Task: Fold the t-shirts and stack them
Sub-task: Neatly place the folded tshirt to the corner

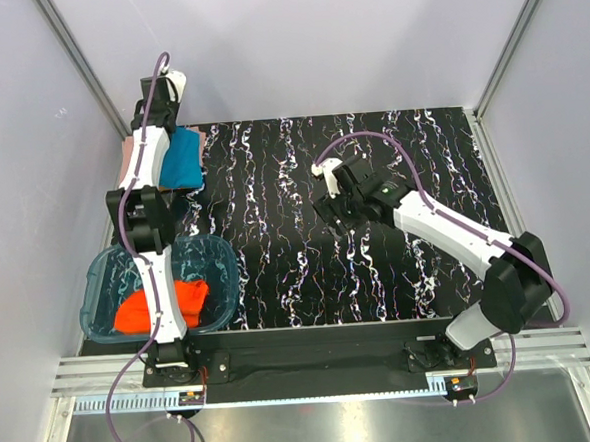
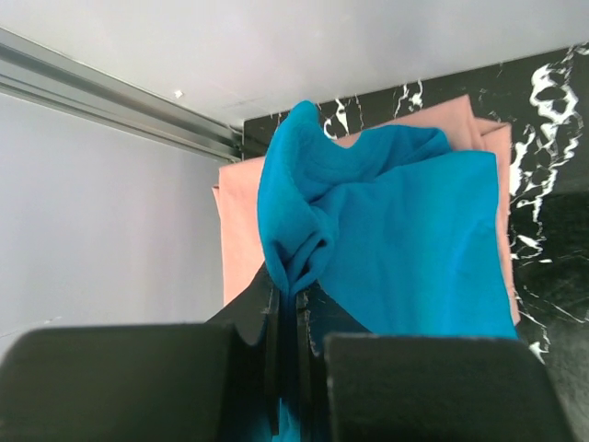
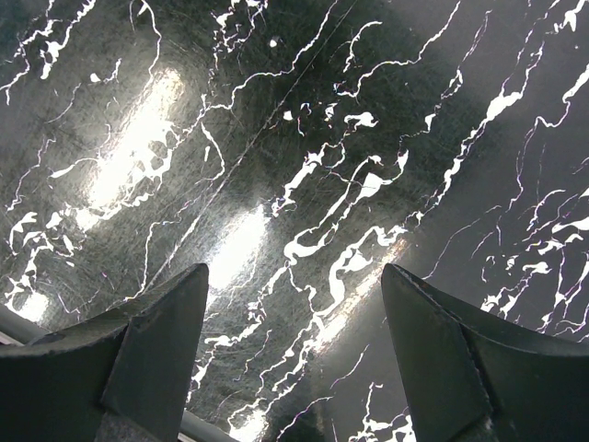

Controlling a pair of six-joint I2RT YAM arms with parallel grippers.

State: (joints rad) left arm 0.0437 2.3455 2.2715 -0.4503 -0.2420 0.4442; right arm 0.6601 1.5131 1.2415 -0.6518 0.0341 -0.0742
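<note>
Left claw (image 2: 287, 293): shut tight on a bunched fold of the teal-blue t-shirt (image 2: 405, 239), with cloth pinched between the two fingers. The pinched edge is lifted into a peak; the rest of that shirt is spread flat.

The teal-blue t-shirt is laid on top of the salmon-pink t-shirt (image 2: 241, 221). Pink is seen along the left side, the far edge and a thin strip on the right. Both are placed at the far-left corner of the tabletop (image 1: 378, 266), close to the wall. In the top view the stack is partly hidden by the left arm, so only a pink strip on the left, teal, and a thin pink strip at the far right are seen.

The orange-red t-shirt (image 1: 185, 300) is crumpled and unfolded inside the clear blue-tinted tub (image 1: 222, 255), at the near-left of the tabletop, just beyond the left arm's base. It is partly covered by that arm.

Right claw (image 3: 293, 276): fingers spread wide apart, nothing held. It is hung over bare black marbled tabletop around the middle, well apart from all three shirts.
</note>
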